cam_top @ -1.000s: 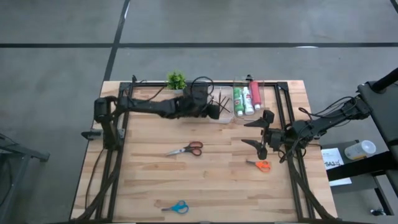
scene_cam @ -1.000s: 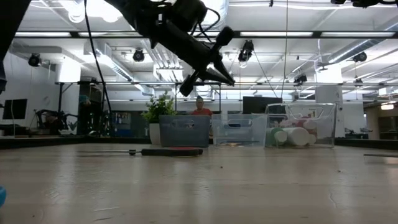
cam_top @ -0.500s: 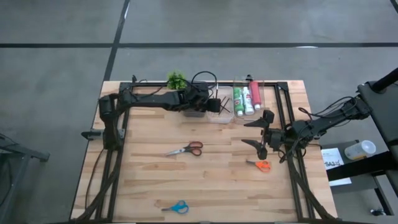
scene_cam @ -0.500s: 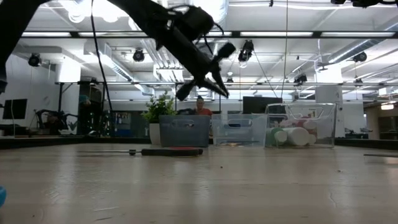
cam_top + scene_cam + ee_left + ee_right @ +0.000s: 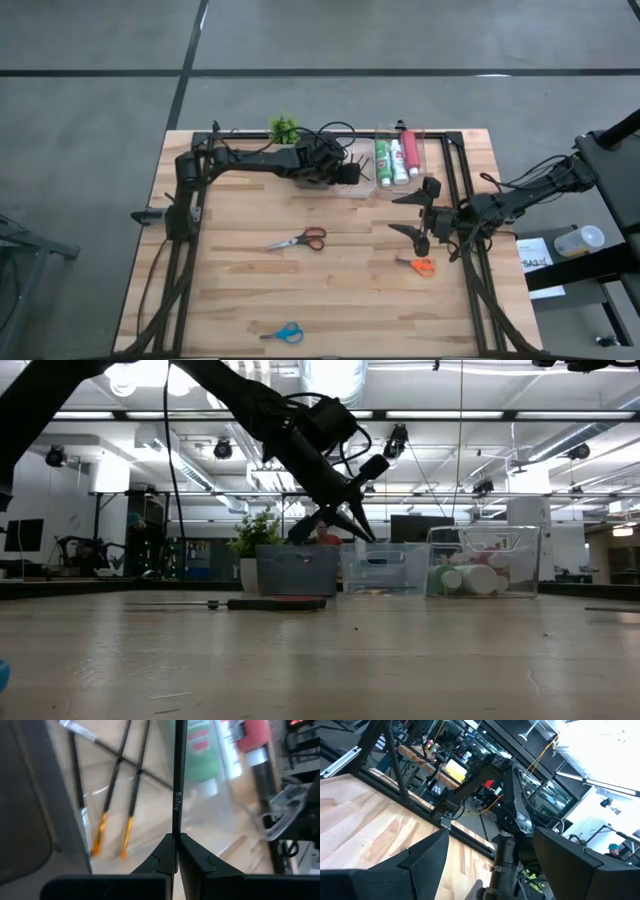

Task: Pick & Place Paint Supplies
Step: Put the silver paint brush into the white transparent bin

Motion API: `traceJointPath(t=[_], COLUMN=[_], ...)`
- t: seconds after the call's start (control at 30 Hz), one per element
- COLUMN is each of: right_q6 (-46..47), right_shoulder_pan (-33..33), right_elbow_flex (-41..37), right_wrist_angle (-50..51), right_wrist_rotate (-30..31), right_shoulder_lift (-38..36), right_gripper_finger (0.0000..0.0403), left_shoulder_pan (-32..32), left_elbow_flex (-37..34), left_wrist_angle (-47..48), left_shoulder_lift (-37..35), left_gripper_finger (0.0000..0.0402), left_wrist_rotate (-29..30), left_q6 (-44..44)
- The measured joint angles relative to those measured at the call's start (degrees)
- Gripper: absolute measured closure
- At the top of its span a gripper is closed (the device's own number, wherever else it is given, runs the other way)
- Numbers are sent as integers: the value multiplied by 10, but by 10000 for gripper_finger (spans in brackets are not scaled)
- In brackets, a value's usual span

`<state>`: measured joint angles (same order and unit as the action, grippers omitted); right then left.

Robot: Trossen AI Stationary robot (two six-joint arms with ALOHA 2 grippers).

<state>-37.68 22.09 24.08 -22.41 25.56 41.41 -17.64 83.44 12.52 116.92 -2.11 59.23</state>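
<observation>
The left gripper is hanging over the clear bin at the back of the table. Its jaws are squeezing a thin dark brush, probably so it can drop the brush in with the other brushes already lying there. The tubes are lying in the next bin, just beside the first one. The red scissors, the orange scissors and the blue scissors are lying out on the wood, well away from the bin, waiting their turn. The right gripper is waiting near the orange scissors with its jaws wide apart and holding nothing.

From above, the brush is too thin to pick out. The left wrist view is showing it pinched between the fingertips, pointing into the bin.
</observation>
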Motion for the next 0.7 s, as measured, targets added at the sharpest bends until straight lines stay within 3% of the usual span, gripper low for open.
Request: traceJointPath(t=[0.47,0.7], right_q6=[0,0], right_shoulder_pan=[0,0], right_elbow_flex=[0,0], right_wrist_angle=[12,12], right_wrist_rotate=[0,0], right_shoulder_lift=[0,0], right_gripper_finger=[115,115], left_shoulder_pan=[-9,-9], left_elbow_flex=[-1,-1], left_wrist_angle=[41,36], left_shoulder_lift=[1,1], left_gripper_finger=[382,338], left_wrist_rotate=[-3,-3], left_q6=[8,8])
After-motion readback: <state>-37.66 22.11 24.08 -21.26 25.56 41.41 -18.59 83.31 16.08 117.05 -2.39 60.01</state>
